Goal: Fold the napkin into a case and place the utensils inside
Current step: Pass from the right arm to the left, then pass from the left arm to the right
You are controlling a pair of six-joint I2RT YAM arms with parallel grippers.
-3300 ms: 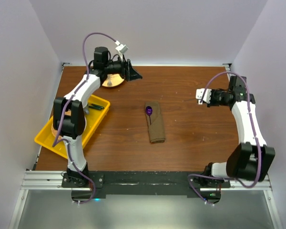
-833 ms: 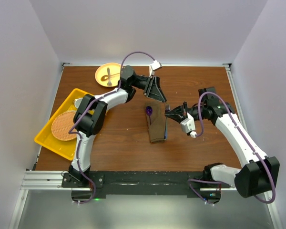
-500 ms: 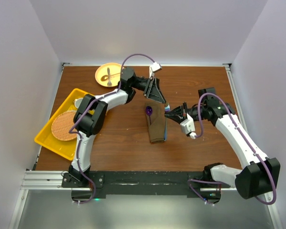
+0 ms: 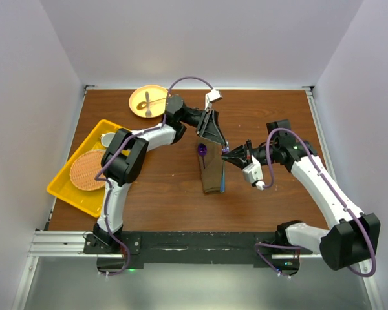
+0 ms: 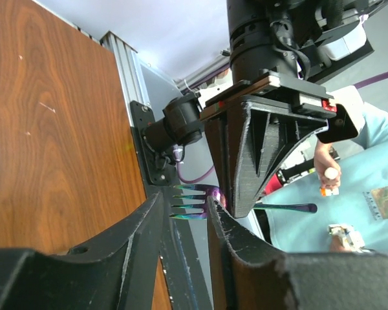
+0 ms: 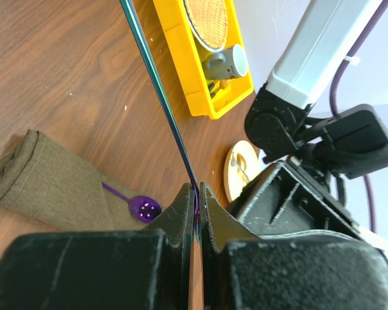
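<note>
One fork [image 6: 158, 97], handle clamped in right end effector [image 6: 195, 194], tines inside parted left end effector [image 5: 186, 203]

Through the left wrist camera the tines, neck and part of the handle of the slim iridescent fork [image 5: 187, 201] show. Part of its handle is hidden behind the right arm's black fingers [image 5: 246, 161]. In the right wrist view its thin shaft runs off the top edge. The glossy purple spoon [image 6: 144, 208] shows its bowl and a short stretch of handle, and the rest disappears into the narrow olive-brown cloth case [image 6: 58, 184]. From above, the utensil on the round yellow plate [image 4: 139, 106] is too small to name.
</note>
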